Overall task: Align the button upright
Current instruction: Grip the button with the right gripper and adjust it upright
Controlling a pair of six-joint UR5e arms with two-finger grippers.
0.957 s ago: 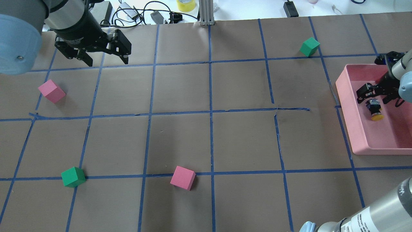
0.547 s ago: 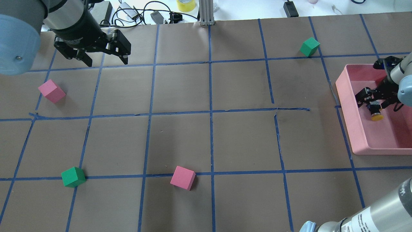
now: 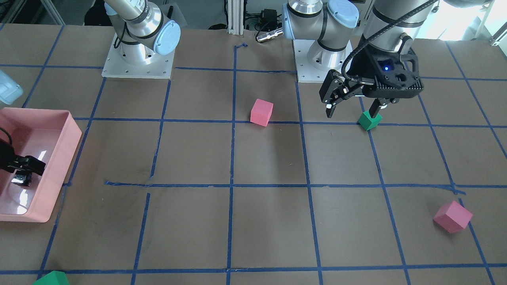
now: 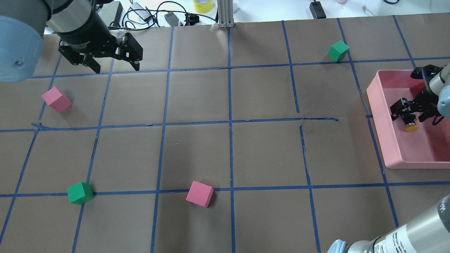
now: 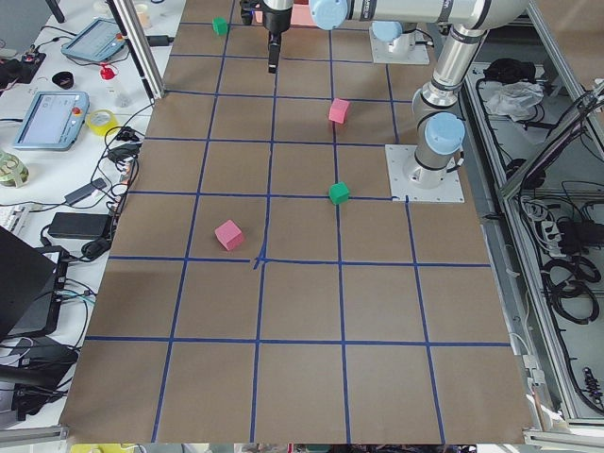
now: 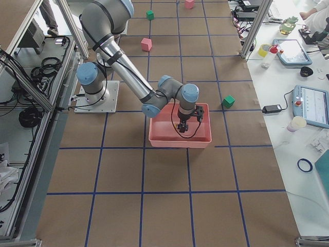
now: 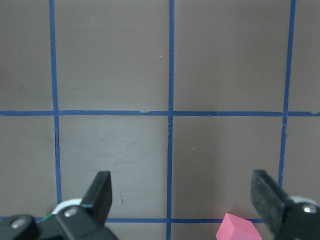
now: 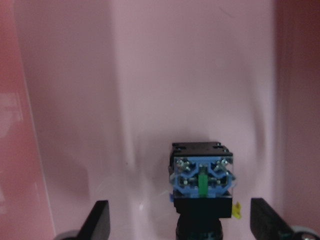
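Observation:
The button (image 4: 410, 123) lies on its side in the pink tray (image 4: 383, 116), yellow cap toward the near side. In the right wrist view its black base with blue-green contacts (image 8: 202, 182) faces the camera. My right gripper (image 4: 409, 111) is open, low over the button's base, with one finger (image 8: 100, 220) on each side and apart from it. It also shows in the front-facing view (image 3: 20, 165), over the button (image 3: 21, 180). My left gripper (image 4: 113, 59) is open and empty, held high at the left; its fingers (image 7: 100, 192) frame bare table.
Pink cubes (image 4: 56, 99) (image 4: 199, 193) and green cubes (image 4: 80, 192) (image 4: 338, 51) lie scattered on the brown gridded table. One pink cube (image 7: 240, 227) shows under my left gripper. The tray's walls (image 3: 59, 158) surround my right gripper.
My right gripper has come down and forward over the button, so its fingers now straddle the base. The button has not moved. My left arm has hardly moved.

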